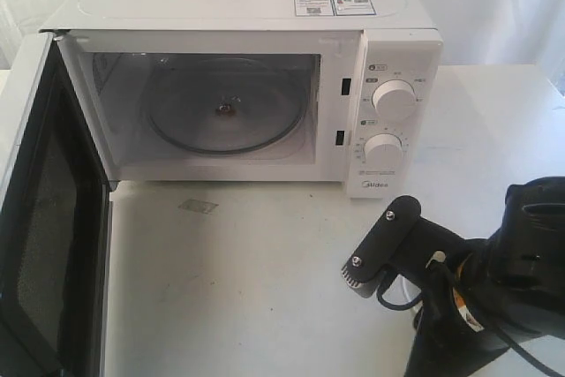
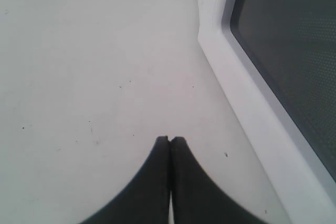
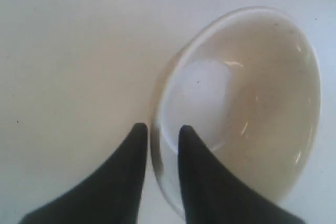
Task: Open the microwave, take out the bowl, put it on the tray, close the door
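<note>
The white microwave (image 1: 265,6) stands at the back with its door (image 1: 35,218) swung wide open on the left. Its cavity holds only the glass turntable (image 1: 225,112). The cream bowl (image 3: 252,93) shows only in the right wrist view, over a pale surface. My right gripper (image 3: 160,129) is partly open around its rim, one finger inside and one outside. In the exterior view that gripper (image 1: 360,273) is low at the front right and the bowl is hidden. My left gripper (image 2: 170,139) is shut and empty above the table, beside the door (image 2: 294,51).
The white table (image 1: 265,289) stretches out in front of the microwave. The open door juts forward along the left edge. Two dials (image 1: 394,101) sit on the microwave's right panel. No tray is in view.
</note>
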Available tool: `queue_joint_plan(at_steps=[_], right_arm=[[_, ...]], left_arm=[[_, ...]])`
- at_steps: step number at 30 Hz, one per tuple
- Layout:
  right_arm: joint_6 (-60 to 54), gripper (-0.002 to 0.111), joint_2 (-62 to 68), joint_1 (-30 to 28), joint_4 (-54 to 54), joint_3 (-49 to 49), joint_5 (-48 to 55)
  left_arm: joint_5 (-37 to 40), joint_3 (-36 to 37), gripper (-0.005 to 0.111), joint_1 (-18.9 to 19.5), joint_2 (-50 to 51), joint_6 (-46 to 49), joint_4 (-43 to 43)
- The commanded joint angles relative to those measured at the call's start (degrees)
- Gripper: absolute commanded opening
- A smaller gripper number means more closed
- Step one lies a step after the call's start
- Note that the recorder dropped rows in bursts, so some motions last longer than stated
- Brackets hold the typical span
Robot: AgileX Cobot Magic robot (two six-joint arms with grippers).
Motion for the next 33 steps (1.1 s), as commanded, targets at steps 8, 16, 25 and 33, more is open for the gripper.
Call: queue_joint_plan(at_steps=[8, 16, 25, 33], right_arm=[[2.2, 0.019, -1.1, -0.1, -0.9, -1.8, 0.5], [2.6, 0.0, -11.7, 0.0, 0.0, -5.2, -7.4], [6.8, 0.0, -39.3, -0.2, -4.9, 3.9, -28.6], [12.9, 0.0, -61.5, -0.2, -7.6, 5.5, 4.3]], left_arm=[[0.2, 0.2, 0.0, -0.2, -0.3, 0.1, -0.5], [0.2, 0.2, 0.0, -0.2, -0.3, 0.1, -0.5], [0.2, 0.2, 0.0, -0.2, -0.3, 0.1, -0.5], [0.2, 0.2, 0.0, -0.2, -0.3, 0.1, -0.5]])
